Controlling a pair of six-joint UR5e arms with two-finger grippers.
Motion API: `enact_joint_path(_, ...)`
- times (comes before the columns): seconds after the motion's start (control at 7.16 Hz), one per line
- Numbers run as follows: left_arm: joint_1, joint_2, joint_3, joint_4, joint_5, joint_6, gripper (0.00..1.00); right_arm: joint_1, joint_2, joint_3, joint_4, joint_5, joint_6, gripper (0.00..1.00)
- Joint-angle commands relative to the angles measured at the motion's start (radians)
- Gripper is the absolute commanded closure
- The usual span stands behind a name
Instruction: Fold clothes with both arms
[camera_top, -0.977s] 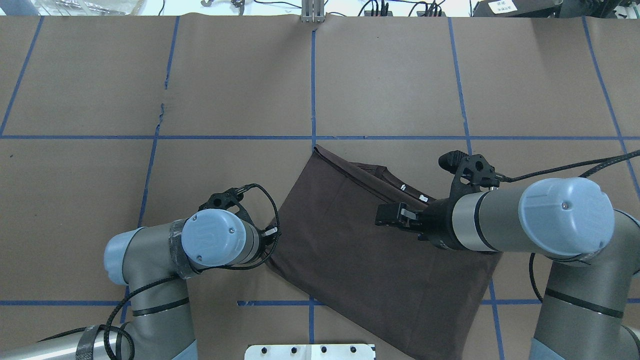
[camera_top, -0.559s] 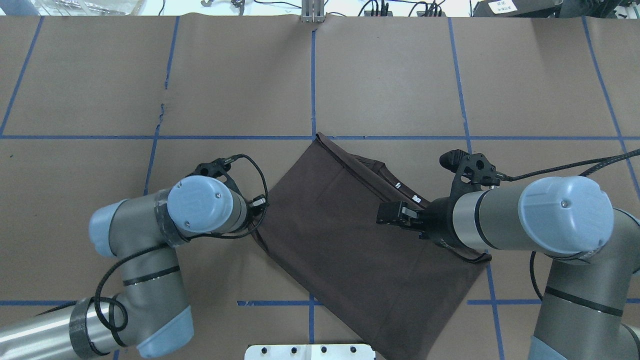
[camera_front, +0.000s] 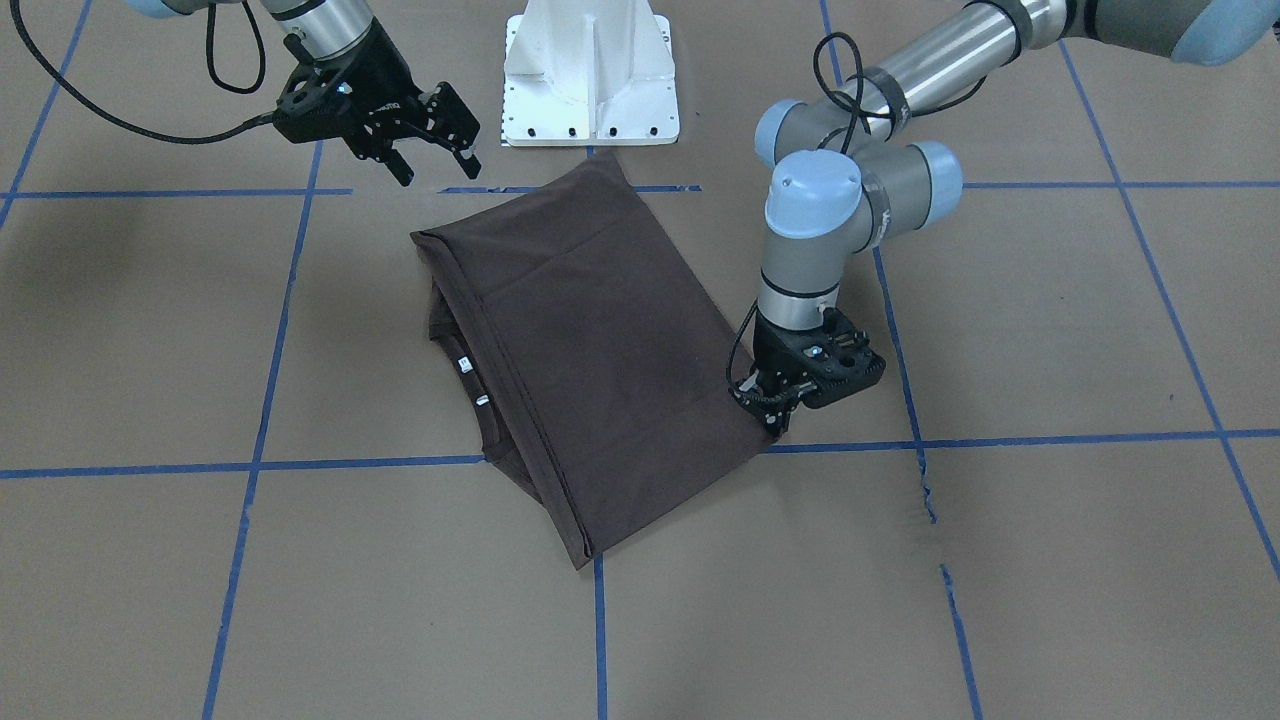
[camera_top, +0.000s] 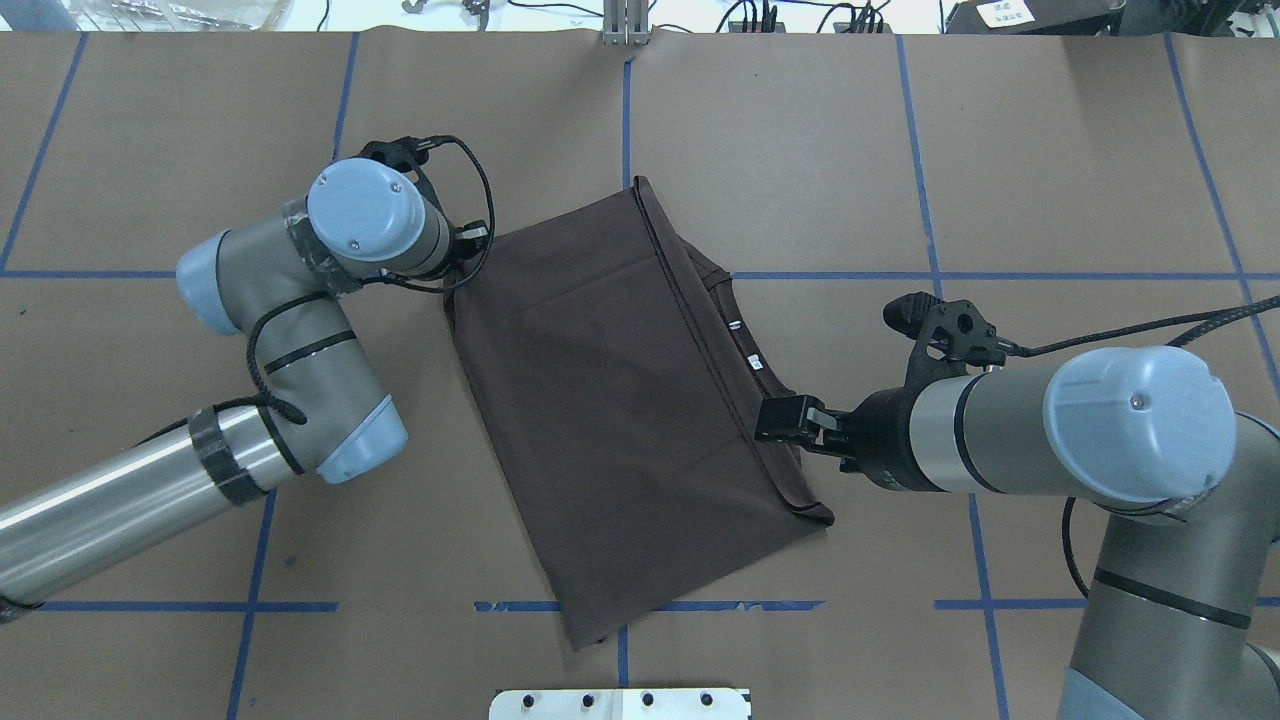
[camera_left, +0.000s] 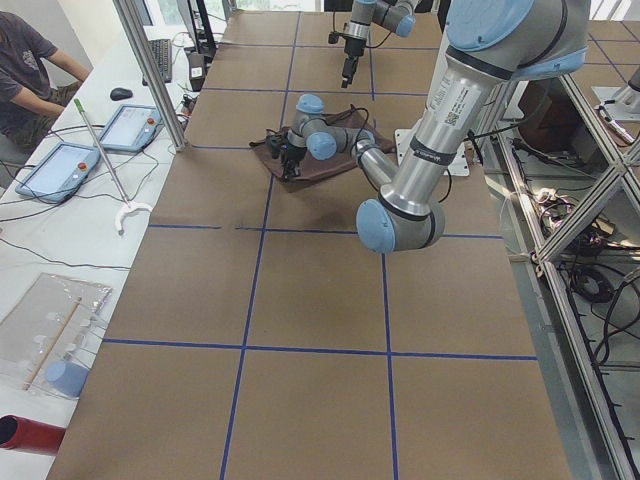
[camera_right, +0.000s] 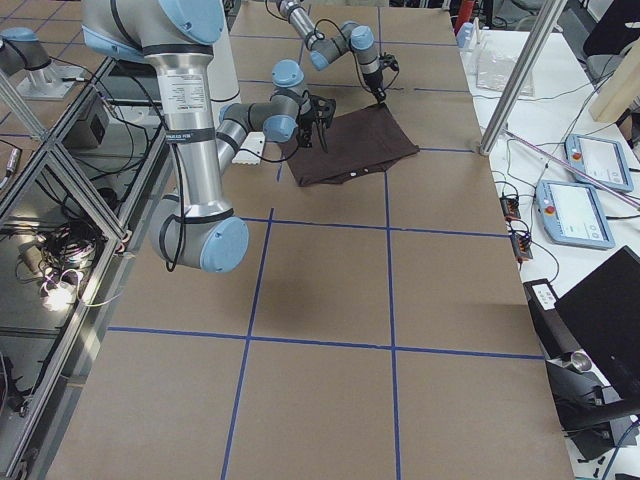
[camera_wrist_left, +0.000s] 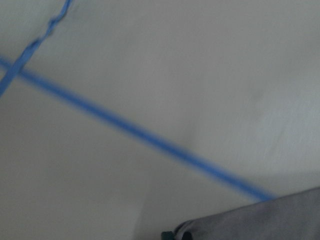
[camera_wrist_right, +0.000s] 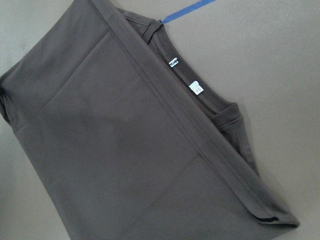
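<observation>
With the left gripper (camera_front: 772, 420) pinching the T-shirt's (camera_top: 610, 400) 10 o'clock corner, I must drag low and flat; the right gripper (camera_front: 437, 168) hangs open at 3 o'clock.

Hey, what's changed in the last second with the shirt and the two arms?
The left gripper, clamped on a corner of the dark brown folded T-shirt, dragged it away from the robot and towards its left side, turning the shirt as it went. The right gripper stayed open in about the same spot, holding nothing.
</observation>
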Motion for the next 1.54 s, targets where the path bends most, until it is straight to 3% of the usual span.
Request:
enact_joint_path(0.0,-0.046,-0.178,0.285,-0.186,0.002,0.109,1.0,0.005,0.002,0.005,0.003,0.0,0.0,0.0)
enact_joint_path(0.28,-0.045,-0.255,0.448,-0.339,0.021,0.129,1.0,0.001,0.002,0.008,0.005,0.0,0.0,0.0)
enact_joint_path(0.42,-0.046,-0.254,0.467,-0.346,0.065,0.167,1.0,0.001,0.002,0.005,0.003,0.0,0.0,0.0)
enact_joint_path(0.7,-0.048,-0.256,0.472,-0.346,0.067,0.169,1.0,0.001,0.002,0.0,0.002,-0.003,0.0,0.0)
enact_joint_path(0.84,-0.051,-0.256,0.472,-0.348,0.067,0.168,0.01,0.008,0.001,-0.002,0.0,-0.001,-0.002,0.0)
enact_joint_path(1.12,-0.074,-0.263,0.438,-0.342,0.039,0.166,0.0,0.034,0.001,-0.04,-0.006,0.0,-0.085,0.0)
enact_joint_path(1.26,-0.085,-0.256,0.385,-0.305,-0.057,0.166,0.0,0.046,0.004,-0.085,-0.006,0.0,-0.16,0.0)
enact_joint_path(1.4,-0.085,-0.221,0.301,-0.233,-0.095,0.171,0.0,0.063,0.06,-0.148,-0.052,0.0,-0.261,0.0)
